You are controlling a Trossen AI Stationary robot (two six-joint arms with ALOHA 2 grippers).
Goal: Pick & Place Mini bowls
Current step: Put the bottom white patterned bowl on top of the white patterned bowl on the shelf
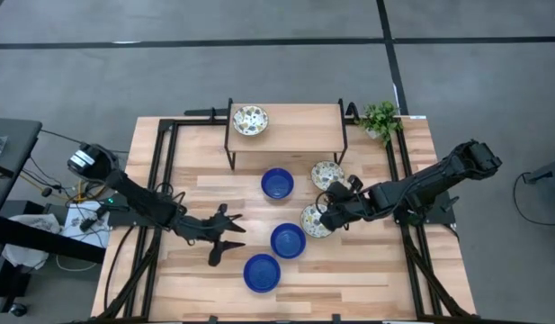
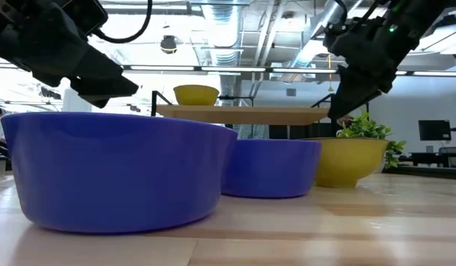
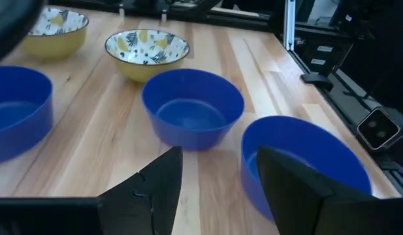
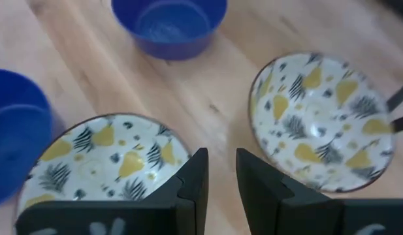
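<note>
Three blue mini bowls (image 1: 277, 184) (image 1: 288, 240) (image 1: 262, 273) stand on their bases mid-table. Two bowls with pear-patterned cream insides and yellow outsides (image 1: 327, 174) (image 1: 315, 220) sit to their right, and a third (image 1: 250, 120) stands on the shelf. My right gripper (image 1: 326, 211) (image 4: 222, 176) hovers, narrowly open, above the right rim of the nearer patterned bowl (image 4: 103, 163); the low view shows it (image 2: 338, 111) clear above the yellow bowl (image 2: 353, 159). My left gripper (image 1: 225, 236) (image 3: 217, 183) hovers, part open, just left of the two nearer blue bowls (image 3: 193, 108) (image 3: 306, 163).
A low wooden shelf (image 1: 286, 121) on black legs stands at the table's far side. A small green plant (image 1: 380, 119) sits at the far right corner. Black frame rails (image 1: 160, 171) run along both sides. Bare wood lies at the near left (image 1: 169, 279).
</note>
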